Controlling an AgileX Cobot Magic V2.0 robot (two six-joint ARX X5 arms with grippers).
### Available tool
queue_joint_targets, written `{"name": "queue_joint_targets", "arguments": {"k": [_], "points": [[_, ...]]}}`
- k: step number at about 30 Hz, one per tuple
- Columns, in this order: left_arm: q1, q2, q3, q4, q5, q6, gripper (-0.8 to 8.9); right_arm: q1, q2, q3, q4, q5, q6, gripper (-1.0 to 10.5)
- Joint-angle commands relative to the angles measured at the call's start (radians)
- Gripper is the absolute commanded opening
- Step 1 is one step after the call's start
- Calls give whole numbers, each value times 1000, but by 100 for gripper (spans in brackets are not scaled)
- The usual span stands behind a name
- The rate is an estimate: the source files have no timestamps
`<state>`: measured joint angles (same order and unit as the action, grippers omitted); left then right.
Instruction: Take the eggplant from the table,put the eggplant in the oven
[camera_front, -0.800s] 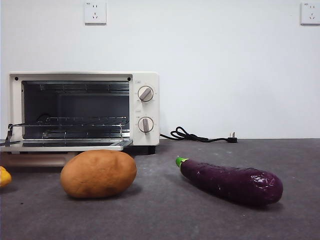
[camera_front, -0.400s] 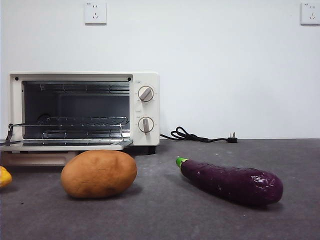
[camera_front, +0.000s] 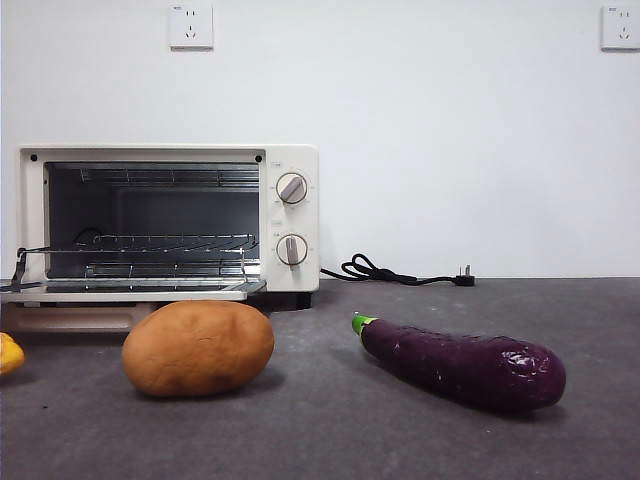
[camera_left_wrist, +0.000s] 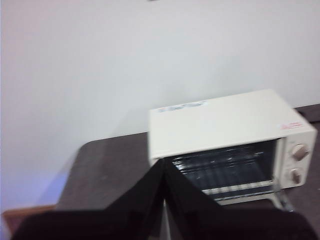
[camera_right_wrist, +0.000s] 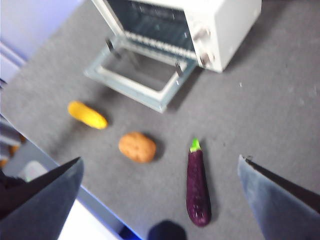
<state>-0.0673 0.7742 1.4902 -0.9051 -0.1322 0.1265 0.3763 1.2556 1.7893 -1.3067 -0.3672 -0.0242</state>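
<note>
The dark-purple eggplant (camera_front: 460, 364) with its green stem cap lies on the grey table (camera_front: 330, 420) at the right front, stem toward the oven. From high above, my right gripper (camera_right_wrist: 160, 175) looks down on the eggplant (camera_right_wrist: 197, 185), jaws wide open and far apart from it. The cream oven (camera_front: 165, 222) stands at the back left, door down, wire rack showing. The oven (camera_left_wrist: 230, 140) also shows in the left wrist view, beyond my left gripper (camera_left_wrist: 164, 167), whose jaws are shut together with nothing between them. Neither arm shows in the front view.
A rounded brown potato (camera_front: 198, 347) lies in front of the oven door. A yellow item (camera_front: 8, 353) pokes in at the left edge. A black power cord (camera_front: 400, 273) with plug lies by the wall behind the eggplant.
</note>
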Motion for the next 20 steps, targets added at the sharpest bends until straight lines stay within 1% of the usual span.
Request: {"name": "queue_joint_targets", "arguments": {"k": [1,5,10,13,20], "points": [[3,-3,-2,-15,-11,17,-5,46,41,-5,-8,48,-13,566],[3,-3,-2,-31,-11,23,-5,101,109,-26,-19,98,-15,565],[3,0,-2,-44,-10,23,-5,150,185,-118,-19,148,-15,564],[3,0,-2,-44,3,23,-5,155,215,-214,2,159,-18,564],[3,1,-2,-45,9,23,-5,156,273,-465,120,158,-25,564]]}}
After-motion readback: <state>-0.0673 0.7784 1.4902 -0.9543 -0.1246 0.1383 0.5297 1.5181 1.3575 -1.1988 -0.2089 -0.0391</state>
